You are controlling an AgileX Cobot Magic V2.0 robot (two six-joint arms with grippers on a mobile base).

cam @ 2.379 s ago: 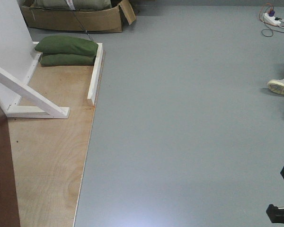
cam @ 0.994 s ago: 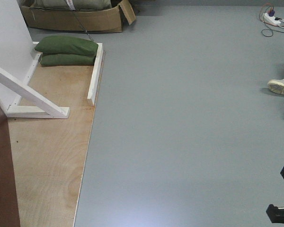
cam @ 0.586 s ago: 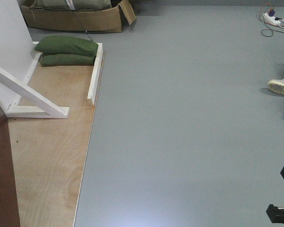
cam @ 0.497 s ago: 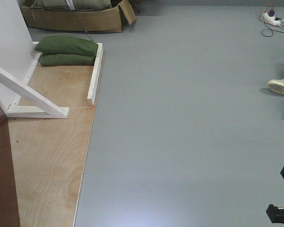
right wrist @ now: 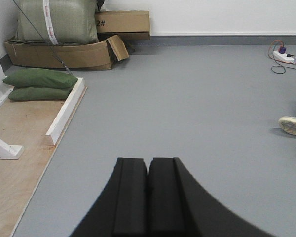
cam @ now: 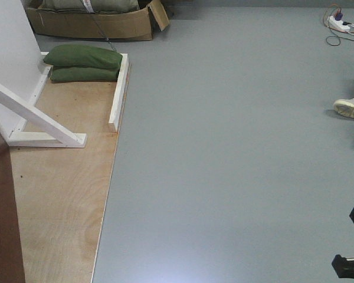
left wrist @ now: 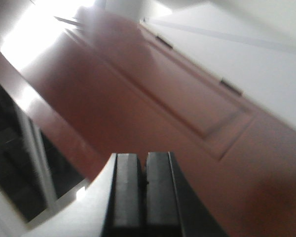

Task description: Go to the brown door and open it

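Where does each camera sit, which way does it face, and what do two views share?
Front view: high on the robot, looking forward and down at the floor; brown door edge at lower left, a black part, probably the robot's, at lower right.
Left wrist: on the left arm, looking up along the brown door; left gripper, shut, at bottom.
Right wrist: low, facing forward across the floor; right gripper, shut, at bottom.
Shared: front and right wrist both show the green sandbags and white shoe.

brown door (left wrist: pixel 153 98) close before left gripper (left wrist: pixel 146 156), grey floor (cam: pixel 236 147) open
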